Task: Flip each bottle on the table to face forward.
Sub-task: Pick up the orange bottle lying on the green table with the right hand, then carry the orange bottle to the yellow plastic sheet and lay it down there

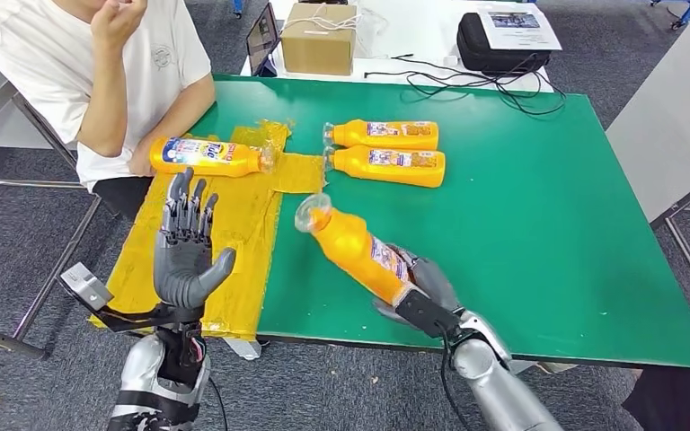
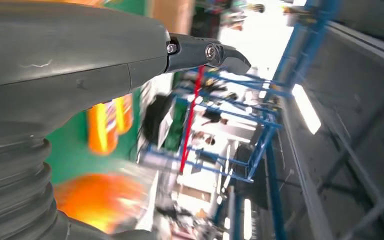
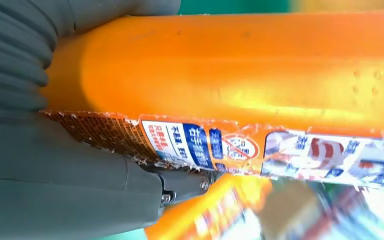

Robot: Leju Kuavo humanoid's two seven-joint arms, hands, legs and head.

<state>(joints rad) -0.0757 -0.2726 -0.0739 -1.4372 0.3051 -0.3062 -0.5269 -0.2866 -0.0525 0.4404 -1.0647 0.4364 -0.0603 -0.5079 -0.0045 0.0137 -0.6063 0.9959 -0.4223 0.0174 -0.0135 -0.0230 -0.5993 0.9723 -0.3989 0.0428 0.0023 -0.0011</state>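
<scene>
The right hand (image 1: 418, 289) grips the base end of an orange bottle (image 1: 357, 249), holding it tilted above the green table (image 1: 539, 224), its clear cap pointing away and to the left; the right wrist view shows its label edge along one side. The left hand (image 1: 183, 242) is raised over the yellow sheet (image 1: 243, 224), fingers spread, holding nothing. Farther out, two more orange bottles (image 1: 386, 151) lie side by side, touching. A fourth bottle (image 1: 207, 155) lies on the yellow sheet beside a seated person's forearm (image 1: 157, 117).
</scene>
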